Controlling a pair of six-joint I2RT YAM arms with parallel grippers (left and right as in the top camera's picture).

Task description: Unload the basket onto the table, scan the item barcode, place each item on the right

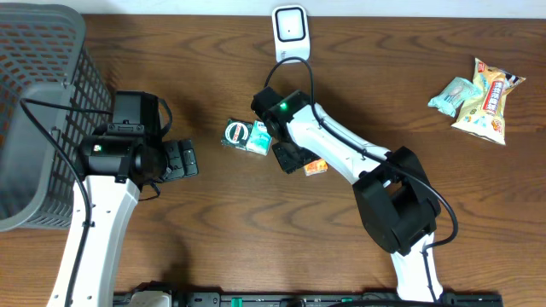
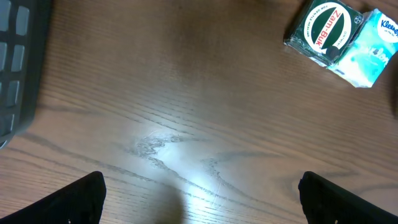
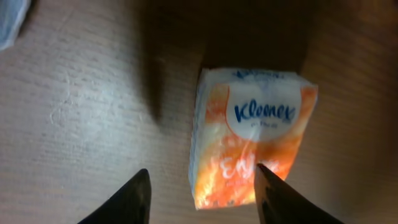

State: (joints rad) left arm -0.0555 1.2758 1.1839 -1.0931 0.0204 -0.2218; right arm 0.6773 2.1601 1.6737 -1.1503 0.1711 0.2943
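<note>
An orange Kleenex tissue pack [image 3: 249, 134] lies flat on the wooden table, also seen as a small orange pack [image 1: 316, 167] in the overhead view. My right gripper [image 3: 202, 199] hangs just over its near end with the jaws open. The right finger [image 3: 277, 199] overlaps the pack's edge, and bare table shows between the left finger [image 3: 130, 202] and the pack. A white barcode scanner [image 1: 290, 30] stands at the table's back edge. My left gripper [image 2: 202, 202] is wide open over bare wood at the left [image 1: 179, 159], holding nothing.
A green Zam-Buk box [image 1: 236, 134] and a blue Kleenex pack [image 1: 260, 138] lie just left of the right gripper. A grey mesh basket [image 1: 34, 111] fills the far left. Two snack packets [image 1: 482, 98] lie at the far right.
</note>
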